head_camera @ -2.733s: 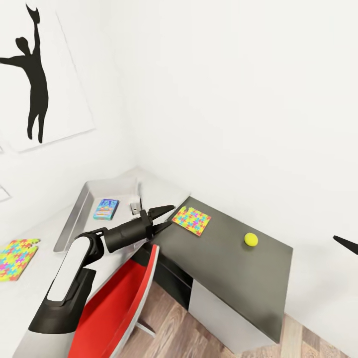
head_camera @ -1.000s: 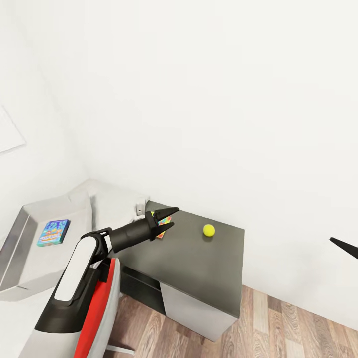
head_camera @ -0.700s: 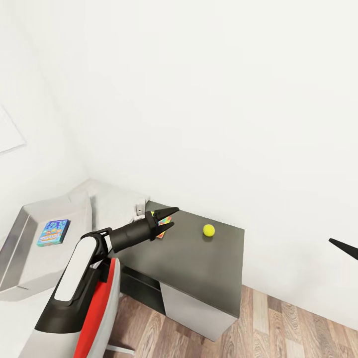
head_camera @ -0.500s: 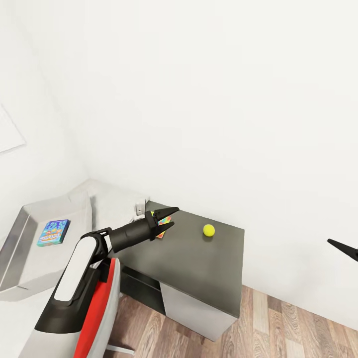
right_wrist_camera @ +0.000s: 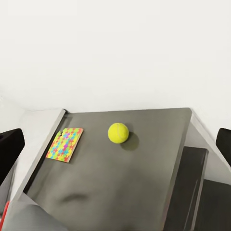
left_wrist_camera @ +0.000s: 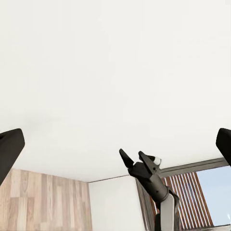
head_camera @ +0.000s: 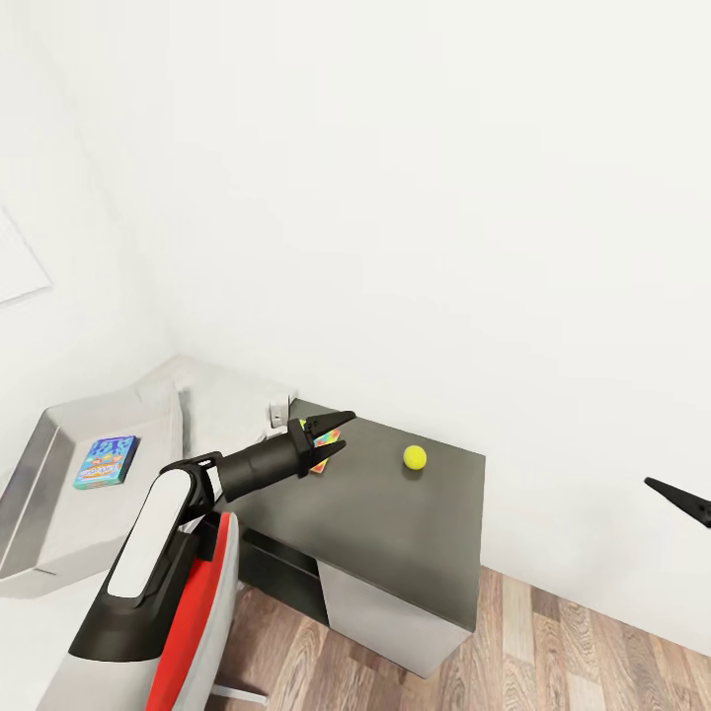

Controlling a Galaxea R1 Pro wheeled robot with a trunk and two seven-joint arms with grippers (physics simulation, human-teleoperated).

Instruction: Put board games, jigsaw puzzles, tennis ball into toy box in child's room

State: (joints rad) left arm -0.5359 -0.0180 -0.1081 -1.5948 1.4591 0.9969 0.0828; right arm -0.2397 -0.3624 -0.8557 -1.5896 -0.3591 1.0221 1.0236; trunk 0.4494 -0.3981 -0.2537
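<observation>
The tennis ball [head_camera: 415,456] rests on the dark grey part of the table [head_camera: 415,533], also seen in the right wrist view as the ball [right_wrist_camera: 118,133]. A jigsaw puzzle [right_wrist_camera: 65,144] lies flat near the desk's inner corner; in the head view the puzzle [head_camera: 320,463] is mostly hidden under my open left gripper [head_camera: 346,429], which hovers above it. The toy box [head_camera: 59,533] stands at the left with a small blue board game [head_camera: 106,461] inside. My right gripper [left_wrist_camera: 131,155] is open and empty, well off the desk's right end, its tip [head_camera: 681,499] at the head view's edge.
A red chair [head_camera: 197,612] stands against the desk below my left arm. A white cabinet [head_camera: 385,612] supports the dark top. Wood-plank floor [head_camera: 573,652] lies open to the right. White walls close the corner behind the desk.
Since the earliest frame the camera has swung right, shifting the whole scene left. In the last second my right gripper has crept slightly inward; the left arm holds still.
</observation>
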